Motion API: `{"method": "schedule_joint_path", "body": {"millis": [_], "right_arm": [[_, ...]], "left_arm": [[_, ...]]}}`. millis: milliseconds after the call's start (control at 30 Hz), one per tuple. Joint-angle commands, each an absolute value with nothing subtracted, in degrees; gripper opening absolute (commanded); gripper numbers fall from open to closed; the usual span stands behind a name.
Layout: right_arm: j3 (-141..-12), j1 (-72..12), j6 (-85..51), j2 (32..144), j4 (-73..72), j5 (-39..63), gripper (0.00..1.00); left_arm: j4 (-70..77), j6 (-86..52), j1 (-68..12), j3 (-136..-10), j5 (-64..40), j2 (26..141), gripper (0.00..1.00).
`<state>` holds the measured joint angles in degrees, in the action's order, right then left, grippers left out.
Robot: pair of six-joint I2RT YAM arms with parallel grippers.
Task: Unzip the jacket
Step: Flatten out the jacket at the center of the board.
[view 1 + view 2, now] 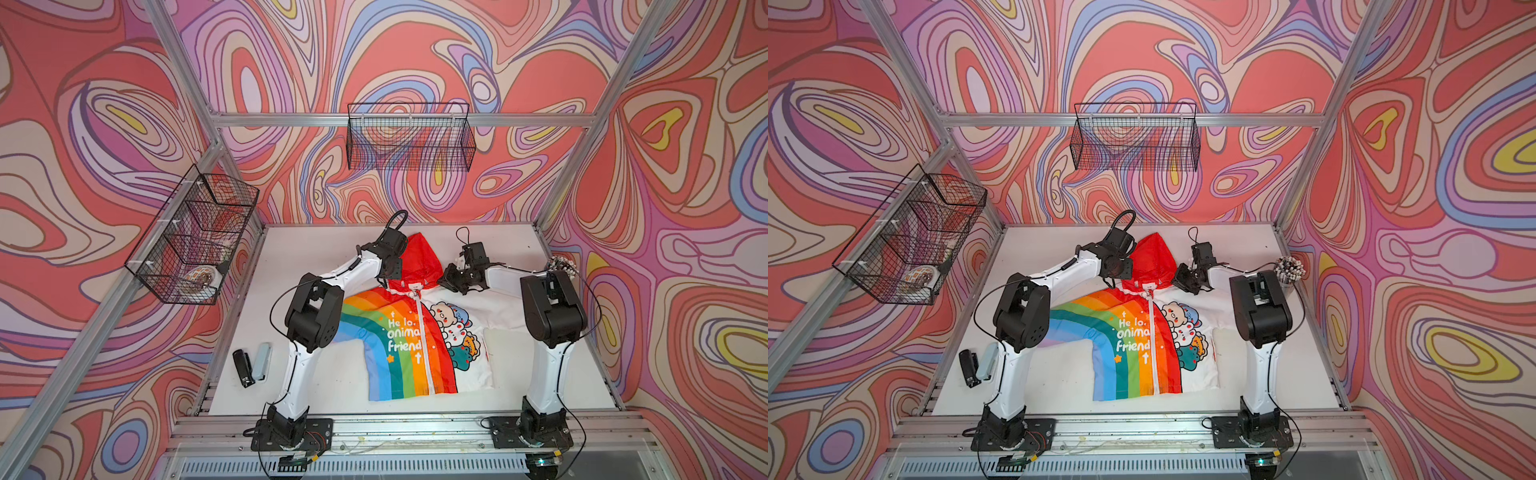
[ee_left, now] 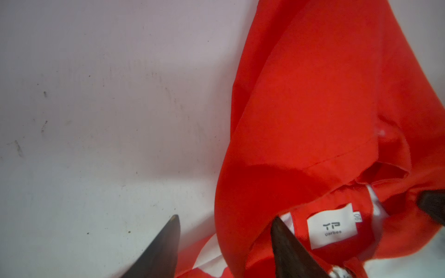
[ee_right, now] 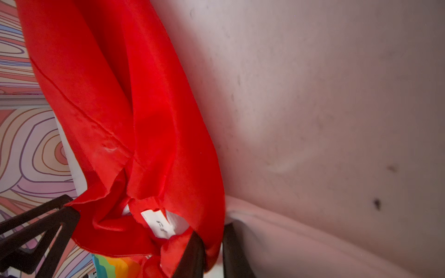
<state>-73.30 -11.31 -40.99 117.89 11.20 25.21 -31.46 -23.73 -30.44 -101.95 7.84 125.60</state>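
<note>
unzipping target: the jacket (image 1: 399, 332) is laid flat, front up, on the table (image 1: 311, 249) at the centre of both top views, with the hood (image 1: 417, 257) toward the upper frame edge and the hem toward the lower
zipper (image 1: 423, 345): seen closed, as far as can be told; its long axis runs from the collar down the frame to the hem
zipper pull (image 1: 414, 294): found at the collar end of that axis
left gripper (image 2: 226, 217): held with jaws apart, straddling the hood's edge just upper left of the zipper pull; nothing is clamped
right gripper (image 3: 212, 231): pinched together on red collar fabric of the jacket, just upper right of the zipper pull
coming move: the zipper pull is judged best reached by the free left gripper, then drawn down the frame along the zipper while the collar is anchored
</note>
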Motion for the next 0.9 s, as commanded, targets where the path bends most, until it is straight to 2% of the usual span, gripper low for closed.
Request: {"method": "schedule_joint_path", "body": {"millis": [0, 200, 267, 333, 400, 433, 567, 833, 867], "right_arm": [[-72.9, -10.7, -40.1, 118.5, 14.9, 21.8, 0.17], [-72.9, -10.7, -39.9, 118.4, 15.1, 21.7, 0.17], [-72.9, -10.7, -39.8, 118.1, 15.2, 21.2, 0.17], [-72.9, -10.7, -39.7, 117.9, 15.4, 20.6, 0.16], [-72.7, -10.7, -39.7, 117.7, 15.6, 20.0, 0.11], [-72.8, -10.7, -39.7, 117.6, 15.6, 19.7, 0.08], [-72.5, -10.7, -39.9, 117.4, 15.7, 18.8, 0.00], [-72.5, -10.7, -39.7, 116.7, 16.5, 17.6, 0.00], [-72.5, -10.7, -39.4, 116.6, 16.4, 17.6, 0.00]], "left_arm": [[-32.5, -23.0, -30.4, -103.7, 6.6, 128.0, 0.58], [-32.5, -22.7, -30.2, -104.5, 6.8, 128.8, 0.39], [-32.8, -22.5, -30.2, -104.9, 7.4, 129.1, 0.29], [-33.8, -22.4, -30.1, -105.3, 8.3, 129.2, 0.15], [-33.8, -22.7, -29.7, -104.9, 8.9, 128.6, 0.03], [-33.5, -23.0, -29.4, -104.2, 9.0, 128.1, 0.00], [-31.0, -24.2, -28.2, -100.5, 8.5, 124.8, 0.00], [-28.6, -28.6, -24.6, -94.8, 6.3, 122.2, 0.00], [-28.4, -28.8, -24.3, -94.5, 5.5, 122.3, 0.03]]}}
